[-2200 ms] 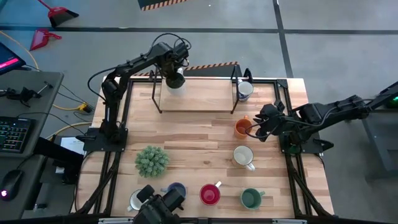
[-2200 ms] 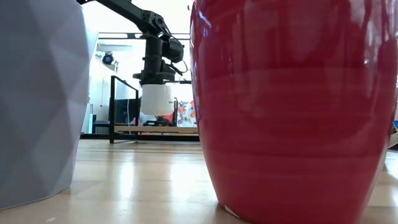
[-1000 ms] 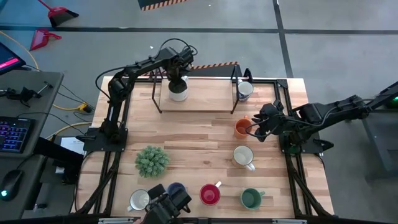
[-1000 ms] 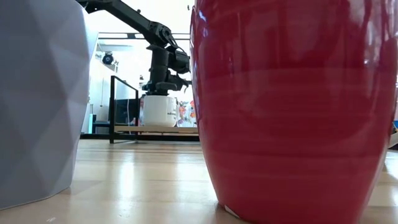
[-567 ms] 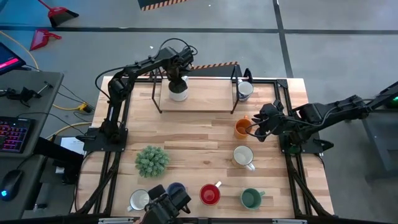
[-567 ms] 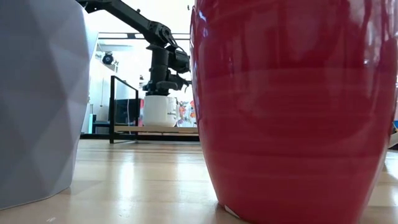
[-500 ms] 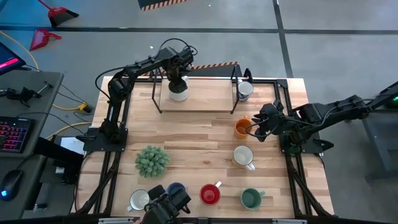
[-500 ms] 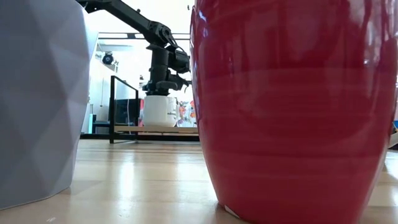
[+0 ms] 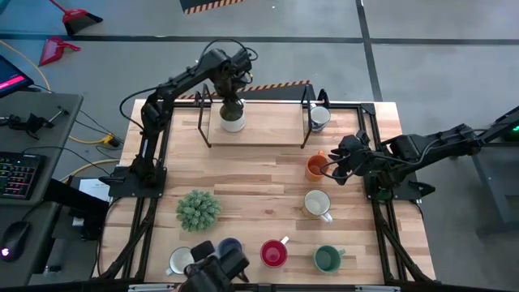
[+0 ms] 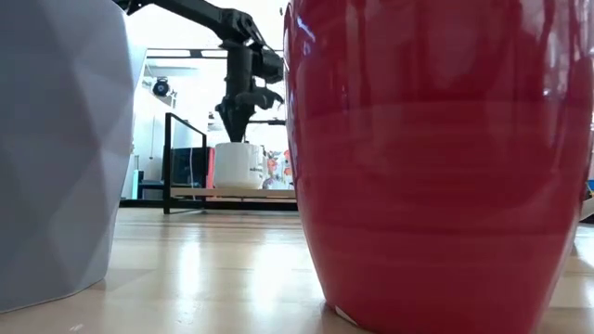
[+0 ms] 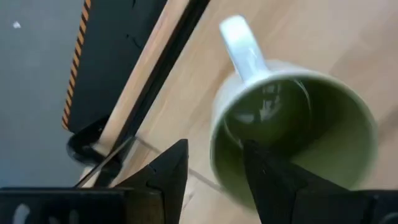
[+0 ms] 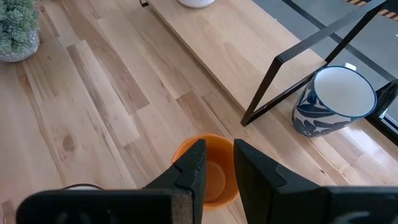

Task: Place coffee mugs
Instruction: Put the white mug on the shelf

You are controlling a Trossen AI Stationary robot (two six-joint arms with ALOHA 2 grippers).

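A white mug with an olive-green inside (image 9: 233, 122) stands upright on the wooden shelf (image 9: 268, 132) at the table's far side. It also shows in the low view (image 10: 238, 165) and the left wrist view (image 11: 292, 130). My left gripper (image 10: 234, 128) hangs just above its rim, open and clear of it; its fingers show in the left wrist view (image 11: 214, 165). My right gripper (image 9: 332, 168) is over the orange mug (image 12: 208, 171), which stands on the table at the right (image 9: 315, 168). Its fingers are a little apart. My right gripper's fingers (image 12: 191, 165) slant down over the orange mug's mouth from the table's right side. The fingers are well above the mug's rim and do not touch it.
A blue-patterned mug (image 9: 319, 118) stands by the shelf's right frame. A cream mug (image 9: 316, 203), a dark green mug (image 9: 328, 259), a red mug (image 9: 273, 253), a blue mug (image 9: 231, 246) and a white mug (image 9: 179, 260) stand nearer, beside a potted plant (image 9: 199, 209).
My left gripper has let go of the white mug and gone straight up, clear of its rim. The mug stays upright on the shelf where it stood.
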